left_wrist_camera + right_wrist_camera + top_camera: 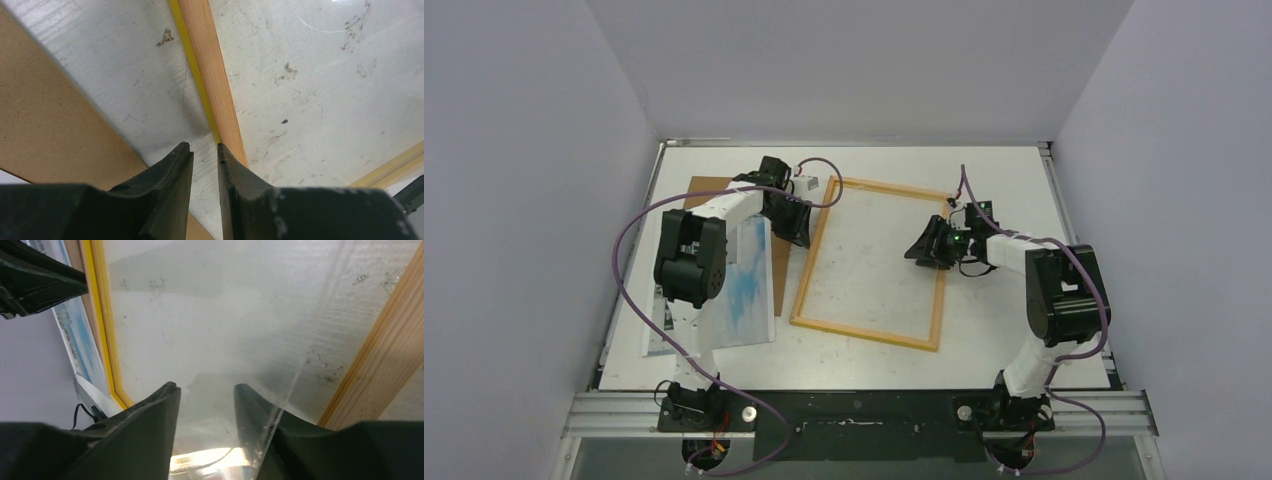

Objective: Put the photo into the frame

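Photo (739, 290): picture side up, lying flat near the table's near-left corner. It rests on the panel, partly under the left arm (714, 225), outside the frame and apart from its left rail.
Frame (864, 333): flat at mid-table with the pale wood back upward, skewed to the table's edges. Yellow shows along its rails in both wrist views, and a scuffed white surface shows within its opening.
Panel (709, 190): brown board by the left edge, under the photo. A far corner and a strip along the photo's right side are exposed.
Left gripper (796, 232): low at the frame's left rail, about midway along it. The fingers stand a narrow gap apart with the table showing between them. The right fingertip (230, 165) is at the rail's yellow edge; whether it touches the rail cannot be told.
Right gripper (919, 252): just inside the frame's right rail, about midway along it, pointing toward the left edge. The fingers are spread, with a clear sheet over the white surface between them.
Table (984, 170): white, scuffed and speckled.
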`<move>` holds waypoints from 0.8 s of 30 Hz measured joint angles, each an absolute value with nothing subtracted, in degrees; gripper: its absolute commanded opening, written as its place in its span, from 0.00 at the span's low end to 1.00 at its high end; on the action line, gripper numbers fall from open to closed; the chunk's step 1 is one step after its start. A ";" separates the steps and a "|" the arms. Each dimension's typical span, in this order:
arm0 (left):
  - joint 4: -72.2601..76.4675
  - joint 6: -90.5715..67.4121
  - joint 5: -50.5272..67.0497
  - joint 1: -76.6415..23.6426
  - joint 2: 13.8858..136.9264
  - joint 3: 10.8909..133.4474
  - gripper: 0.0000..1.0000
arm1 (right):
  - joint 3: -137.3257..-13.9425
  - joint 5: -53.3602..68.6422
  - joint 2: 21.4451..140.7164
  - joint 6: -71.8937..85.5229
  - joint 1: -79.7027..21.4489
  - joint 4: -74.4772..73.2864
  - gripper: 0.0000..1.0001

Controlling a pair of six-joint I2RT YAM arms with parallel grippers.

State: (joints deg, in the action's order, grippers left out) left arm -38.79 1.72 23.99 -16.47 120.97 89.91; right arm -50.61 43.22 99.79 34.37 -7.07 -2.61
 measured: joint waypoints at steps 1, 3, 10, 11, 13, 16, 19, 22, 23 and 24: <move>-38.79 1.72 24.08 -16.47 120.97 89.91 0.24 | -50.65 42.37 99.70 34.02 -7.40 -3.42 0.51; -38.79 1.72 24.27 -16.47 120.97 89.91 0.24 | -50.81 40.18 99.31 33.30 -8.32 -5.45 0.55; -38.79 1.72 24.38 -16.58 120.97 89.91 0.24 | -54.52 32.69 97.14 31.40 -11.29 -13.34 0.65; -38.76 1.72 24.43 -16.58 120.97 89.91 0.24 | -55.44 31.53 96.99 31.07 -11.77 -14.31 0.65; -38.76 1.72 24.53 -16.58 120.97 89.91 0.24 | -57.06 29.41 96.95 30.59 -12.64 -15.94 0.66; -38.76 1.69 24.69 -16.58 120.97 89.91 0.24 | -58.59 26.59 96.95 30.20 -13.67 -18.31 0.69; -38.76 1.72 24.73 -16.58 120.97 89.91 0.24 | -59.90 24.16 96.95 29.56 -14.76 -20.75 0.75; -38.76 1.69 24.75 -16.58 120.97 89.91 0.24 | -61.17 21.89 96.95 29.08 -15.90 -22.87 0.79; -38.76 1.69 24.75 -16.58 120.97 89.91 0.24 | -61.58 21.30 96.95 28.91 -16.29 -23.49 0.80; -38.76 1.69 24.77 -16.58 120.97 89.91 0.24 | -61.87 20.84 96.95 28.80 -16.60 -23.83 0.81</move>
